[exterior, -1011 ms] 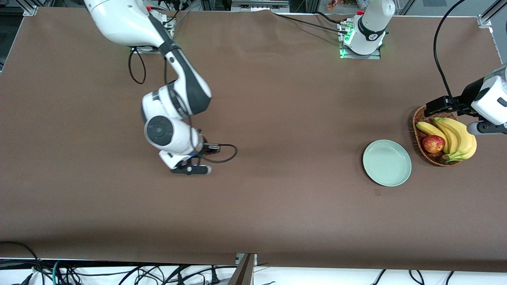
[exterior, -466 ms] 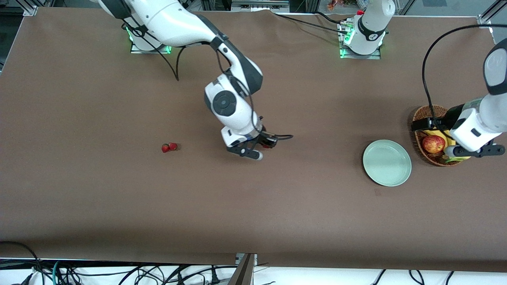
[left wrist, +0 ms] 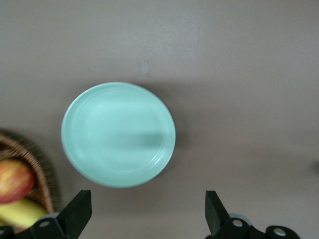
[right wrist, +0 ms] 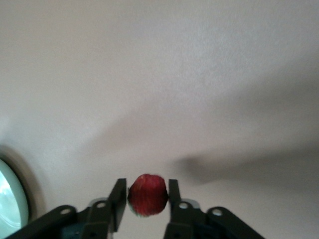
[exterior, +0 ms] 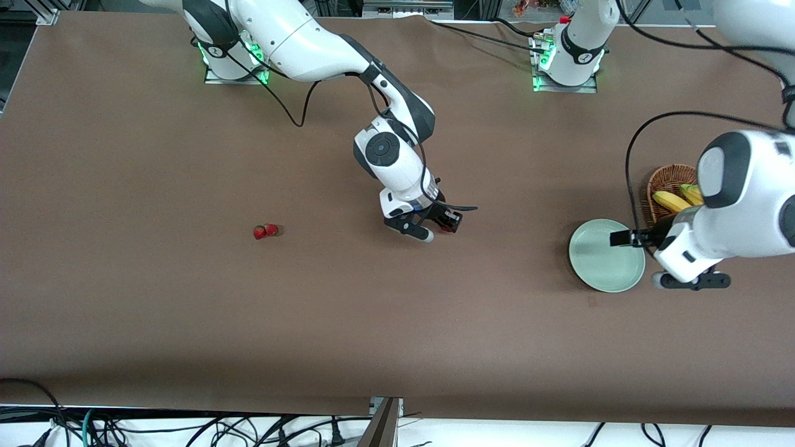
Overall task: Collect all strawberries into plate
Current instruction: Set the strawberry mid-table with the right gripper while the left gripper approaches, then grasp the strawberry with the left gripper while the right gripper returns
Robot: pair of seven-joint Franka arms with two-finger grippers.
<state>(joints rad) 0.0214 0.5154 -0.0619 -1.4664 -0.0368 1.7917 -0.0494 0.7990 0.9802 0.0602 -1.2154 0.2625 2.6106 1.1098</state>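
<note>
Brown tabletop (exterior: 155, 310) fills the front view, w/ both arm bases along its top edge.

Right arm reaches from its base out over the middle of the tabletop. Left arm comes in at its own end, wrist over the spot betw. plate and basket.

Wicker basket (exterior: 667, 177) sits at the left arm's end, partly hidden by that arm; bananas (exterior: 669, 200) show in it. In the left wrist view the basket (left wrist: 20, 149) also holds an apple (left wrist: 15, 179) above a banana (left wrist: 20, 211).

Plate (exterior: 599, 264), pale mint green, lies on the tabletop just beside the basket, toward the right arm's end and a bit nearer the front camera. Nothing on it in either view; seen whole in the left wrist view (left wrist: 118, 133).

Left end effector (left wrist: 147, 219) hangs over the tabletop at the plate's edge, fingers wide apart, nothing betw. them.

Right end effector (exterior: 435, 228) is over bare tabletop at mid-table, well apart from the plate. Its fingers are clamped on one strawberry (right wrist: 147, 194), red, held betw. the two pads; plate rim just shows at the edge of the right wrist view.

Two more strawberries (exterior: 266, 231) lie on the tabletop touching each other, toward the right arm's end, well apart from the plate and from both end effectors.
</note>
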